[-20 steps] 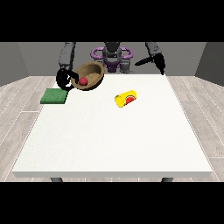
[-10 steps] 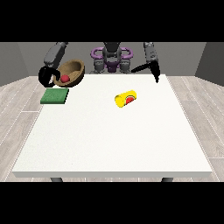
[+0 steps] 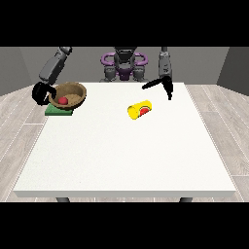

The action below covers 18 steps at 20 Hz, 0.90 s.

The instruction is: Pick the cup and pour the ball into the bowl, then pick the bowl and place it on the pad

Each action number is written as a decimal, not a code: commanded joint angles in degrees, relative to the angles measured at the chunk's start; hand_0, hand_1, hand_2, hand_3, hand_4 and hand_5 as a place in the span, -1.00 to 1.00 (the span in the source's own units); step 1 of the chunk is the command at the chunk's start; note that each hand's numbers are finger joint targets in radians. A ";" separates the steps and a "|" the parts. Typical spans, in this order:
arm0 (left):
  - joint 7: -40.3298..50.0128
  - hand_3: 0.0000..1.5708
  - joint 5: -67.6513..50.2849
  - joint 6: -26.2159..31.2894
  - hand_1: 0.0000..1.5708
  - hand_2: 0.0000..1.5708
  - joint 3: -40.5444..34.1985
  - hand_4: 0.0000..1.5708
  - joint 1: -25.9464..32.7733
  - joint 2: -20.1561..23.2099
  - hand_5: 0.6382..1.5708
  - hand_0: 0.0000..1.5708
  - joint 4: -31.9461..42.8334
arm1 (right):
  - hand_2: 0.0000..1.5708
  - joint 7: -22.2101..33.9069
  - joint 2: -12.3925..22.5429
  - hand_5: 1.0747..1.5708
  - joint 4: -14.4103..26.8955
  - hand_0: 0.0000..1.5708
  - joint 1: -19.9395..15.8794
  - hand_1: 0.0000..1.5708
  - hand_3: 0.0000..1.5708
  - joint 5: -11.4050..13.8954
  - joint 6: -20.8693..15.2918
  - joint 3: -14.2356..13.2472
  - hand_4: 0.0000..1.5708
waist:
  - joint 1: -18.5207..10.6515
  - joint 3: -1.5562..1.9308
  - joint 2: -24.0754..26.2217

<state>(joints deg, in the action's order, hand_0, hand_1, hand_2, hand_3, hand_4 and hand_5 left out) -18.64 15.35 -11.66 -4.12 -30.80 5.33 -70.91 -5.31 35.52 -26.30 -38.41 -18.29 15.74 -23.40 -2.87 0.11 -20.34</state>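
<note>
Gripped at its rim by the hand at the view's left [image 3: 41,92], the brown bowl [image 3: 71,94] is seen in the front view directly over the green pad [image 3: 59,110], tilted a little toward the camera, with the red ball [image 3: 63,100] lying inside it. Whether the bowl's base is already resting on the pad or is just above it cannot be told. The yellow cup [image 3: 139,109] is found on its side near the middle of the white table [image 3: 126,155], well apart from the bowl. The hand at the view's right [image 3: 164,84] is held over the table beyond the cup, its fingers straight and holding nothing. The placing step is judged to be nearly done (the pour appears finished); next, the bowl should be settled level on the pad and the fingers opened.
</note>
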 commanded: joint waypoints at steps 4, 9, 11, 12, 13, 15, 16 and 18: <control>1.37 -1.00 -1.06 1.63 -1.00 -1.00 -0.92 -1.00 -2.02 2.96 0.98 -1.00 -7.46 | 1.00 -7.98 7.02 0.99 3.19 1.00 0.29 1.00 -1.00 0.41 4.05 -2.25 0.33 | -0.56 0.01 -7.42; 4.90 -1.00 1.06 0.14 -1.00 -1.00 2.85 -1.00 2.27 0.55 0.99 -1.00 -16.71 | 1.00 -8.75 12.17 0.99 6.56 1.00 -1.48 1.00 -1.00 1.06 6.33 -2.99 0.32 | -1.35 0.05 -9.22; 4.85 -1.00 1.99 -0.31 -1.00 -1.00 2.92 -1.00 2.34 1.32 0.99 -1.00 -18.94 | 1.00 -11.98 10.74 0.99 6.52 1.00 -1.70 1.00 -0.75 2.26 4.05 -2.35 0.32 | -1.80 0.05 -11.56; 11.54 -1.00 1.36 0.84 -1.00 -1.00 1.92 -1.00 -0.40 1.88 0.98 -1.00 -18.36 | 1.00 -11.09 9.83 1.00 6.02 1.00 -0.23 1.00 -0.44 4.29 4.81 0.08 0.31 | 0.04 0.03 -6.76; 5.49 -1.00 2.91 -1.34 -1.00 -1.00 4.23 -1.00 4.65 -0.33 0.98 -1.00 -19.33 | 1.00 -11.25 10.77 1.00 7.24 1.00 -1.04 1.00 -0.42 2.01 6.10 -2.28 0.30 | -0.01 0.01 -8.92; 8.00 -1.00 3.43 -1.32 -1.00 -1.00 5.49 -1.00 3.92 -1.72 0.99 -1.00 -18.06 | 1.00 -6.89 8.16 0.99 8.69 1.00 -2.92 1.00 -1.00 0.30 4.54 -3.15 0.16 | -0.17 -0.03 -6.30; 7.92 -1.00 3.37 -0.95 -1.00 -1.00 5.10 -1.00 3.46 -0.92 0.99 -1.00 -18.85 | 1.00 -4.60 10.58 0.99 9.26 1.00 -4.57 1.00 -1.00 -0.73 5.29 -4.23 0.06 | -0.59 -0.03 -6.72; 9.98 -1.00 2.66 -0.88 -1.00 -1.00 4.50 -1.00 5.83 -0.56 0.99 -1.00 -23.40 | 1.00 -5.46 13.79 0.99 10.33 1.00 -3.33 1.00 -1.00 -1.74 9.94 -5.48 -0.03 | 0.12 0.03 -7.38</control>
<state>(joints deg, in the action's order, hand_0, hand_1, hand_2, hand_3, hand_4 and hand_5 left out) -10.57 18.02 -12.43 0.23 -26.94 4.78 -90.22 -12.08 46.42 -17.81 -41.18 -18.24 22.47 -26.98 -3.24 0.12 -27.56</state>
